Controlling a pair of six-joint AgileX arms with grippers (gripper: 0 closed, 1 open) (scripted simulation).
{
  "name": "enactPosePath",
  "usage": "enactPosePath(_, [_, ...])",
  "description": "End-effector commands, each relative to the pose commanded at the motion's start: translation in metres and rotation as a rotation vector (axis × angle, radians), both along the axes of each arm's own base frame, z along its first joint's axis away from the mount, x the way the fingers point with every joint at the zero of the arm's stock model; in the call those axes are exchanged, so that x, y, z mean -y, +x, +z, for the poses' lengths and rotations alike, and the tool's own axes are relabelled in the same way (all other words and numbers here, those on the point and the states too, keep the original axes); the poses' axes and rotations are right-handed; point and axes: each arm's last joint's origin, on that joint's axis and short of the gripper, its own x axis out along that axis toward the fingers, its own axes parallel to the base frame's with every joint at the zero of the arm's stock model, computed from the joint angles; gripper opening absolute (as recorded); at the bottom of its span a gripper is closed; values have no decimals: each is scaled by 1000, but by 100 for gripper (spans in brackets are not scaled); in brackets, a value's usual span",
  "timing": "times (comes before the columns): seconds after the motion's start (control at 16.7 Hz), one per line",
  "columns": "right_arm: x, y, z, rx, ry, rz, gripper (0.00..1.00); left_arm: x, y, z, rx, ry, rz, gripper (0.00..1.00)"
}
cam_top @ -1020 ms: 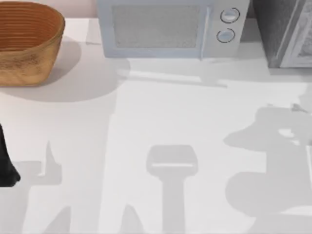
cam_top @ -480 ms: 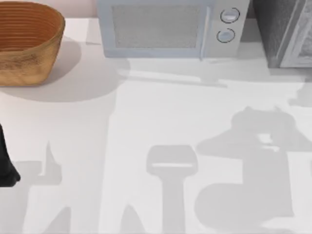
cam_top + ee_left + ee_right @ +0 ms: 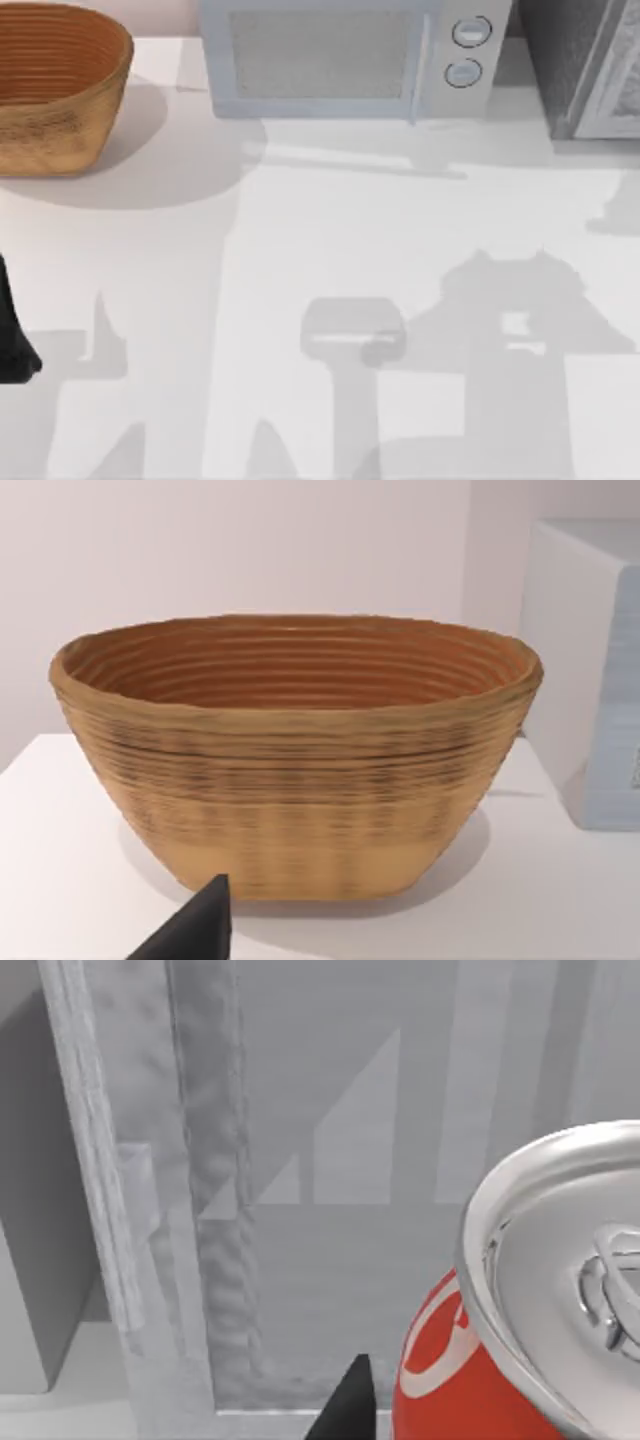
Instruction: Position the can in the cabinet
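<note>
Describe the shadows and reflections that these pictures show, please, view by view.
Top view: soft grey shadows lie across the table, a broad one right of the basket, and arm-shaped ones at lower centre and lower right. Left wrist view: a faint shadow sits under the basket on its right. Right wrist view: the can has a shiny metal lid with bright reflections; pale triangular patches of light fall inside the cabinet.

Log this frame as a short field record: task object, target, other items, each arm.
can: red with silver top, close in the right wrist view, facing the cabinet
cabinet: grey, back right of the table
basket: woven, back left
microwave, back centre
left arm: parked at the table's left edge
right gripper: one dark fingertip beside the can
</note>
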Motion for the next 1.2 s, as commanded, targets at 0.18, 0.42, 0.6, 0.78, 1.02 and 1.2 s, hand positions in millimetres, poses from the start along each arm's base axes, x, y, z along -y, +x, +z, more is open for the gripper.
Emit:
enactPosePath(0.18, [-12,-40,14,48,-6,5,0,0,0,0,0,0,0,100])
enactPosePath(0.42, [-25,-102,16,148,-11,10,0,0,0,0,0,0,0,100])
enactPosePath(0.6, [-31,-134,0,197,-8,11,0,0,0,0,0,0,0,100])
enactPosePath(0.78, [-34,-149,-24,194,-2,12,0,0,0,0,0,0,0,100])
enactPosePath(1.02, [-35,-154,-44,171,2,13,0,0,0,0,0,0,0,100])
enactPosePath(1.2, [-35,-154,-44,170,2,13,0,0,0,0,0,0,0,100])
